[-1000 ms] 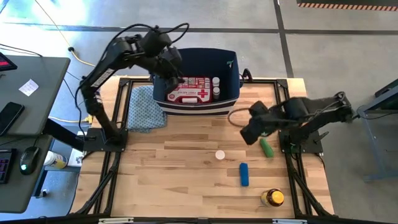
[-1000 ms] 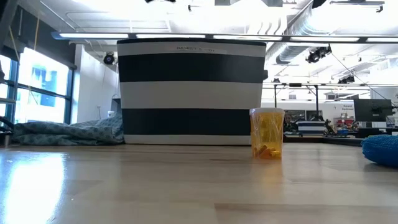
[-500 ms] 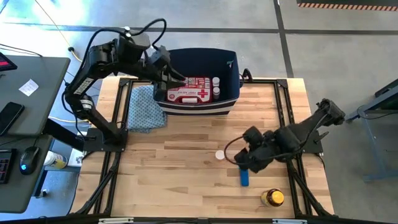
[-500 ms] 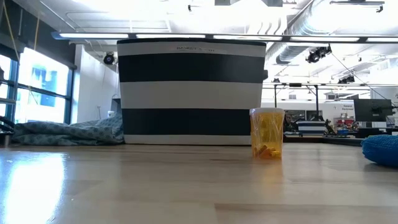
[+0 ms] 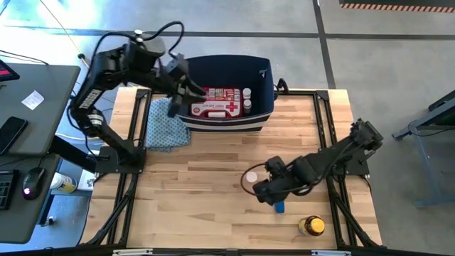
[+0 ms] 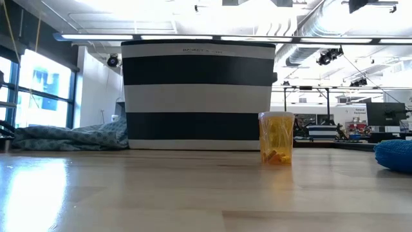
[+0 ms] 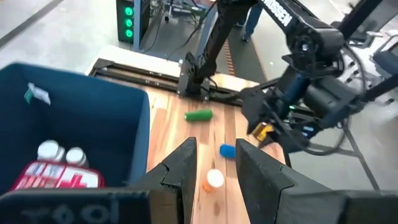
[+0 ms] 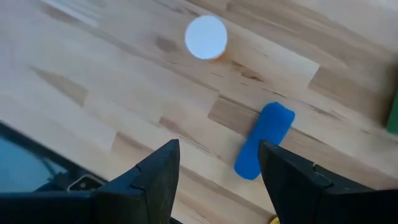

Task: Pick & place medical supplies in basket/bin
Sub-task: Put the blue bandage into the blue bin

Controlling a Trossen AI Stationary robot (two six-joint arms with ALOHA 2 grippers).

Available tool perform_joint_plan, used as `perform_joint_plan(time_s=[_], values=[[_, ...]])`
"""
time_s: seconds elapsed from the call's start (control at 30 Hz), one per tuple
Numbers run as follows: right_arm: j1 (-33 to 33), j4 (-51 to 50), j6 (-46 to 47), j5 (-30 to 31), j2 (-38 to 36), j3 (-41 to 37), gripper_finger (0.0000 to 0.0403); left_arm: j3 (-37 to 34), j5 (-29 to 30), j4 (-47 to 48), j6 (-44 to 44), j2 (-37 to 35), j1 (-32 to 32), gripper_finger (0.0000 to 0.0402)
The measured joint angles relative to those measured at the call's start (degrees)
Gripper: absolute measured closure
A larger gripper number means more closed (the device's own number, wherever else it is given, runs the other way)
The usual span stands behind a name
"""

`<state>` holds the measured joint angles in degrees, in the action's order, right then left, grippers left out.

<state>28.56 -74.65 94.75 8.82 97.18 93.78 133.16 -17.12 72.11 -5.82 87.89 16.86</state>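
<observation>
Amber bottle (image 5: pixel 311 226) stands near the tabletop's front right corner, untouched. Right gripper (image 5: pixel 260 192) has swung in from the right side and now hangs low over the blue cylinder (image 5: pixel 279 205) and white-capped bottle (image 5: pixel 250 176), fingers spread, holding nothing; likely the next pick. Green cylinder (image 7: pixel 199 114) lies toward the right edge. Left gripper (image 5: pixel 175 105) has pulled back from the bin (image 5: pixel 266 92) to its left rim by the cloth (image 5: pixel 165 124), fingers parted, empty. First-aid kit (image 5: pixel 217 103) already sits inside.

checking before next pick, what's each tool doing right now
Left tool: open, empty, at the bin's rim.
Right tool: open, empty, above the blue cylinder.
</observation>
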Motion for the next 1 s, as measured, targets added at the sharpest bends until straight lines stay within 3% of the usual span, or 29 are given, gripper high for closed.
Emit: perform_joint_plan(time_s=[0.4,0.6,1.0], values=[[-3.34,-0.65,5.19,-6.51,9.58,-0.01,0.0195,0.01,-1.84,12.91,-0.04,-6.92,0.00,0.0257],[-3.98,-3.03,7.65,-8.90,10.72,-1.34,0.0195,0.02,-1.87,16.14,0.85,-10.50,0.00,0.0257],[0.07,19.90,12.35,-16.46,4.24,-21.95,0.0195,0.02,1.01,15.02,-3.09,-12.19,-0.01,0.0257]])
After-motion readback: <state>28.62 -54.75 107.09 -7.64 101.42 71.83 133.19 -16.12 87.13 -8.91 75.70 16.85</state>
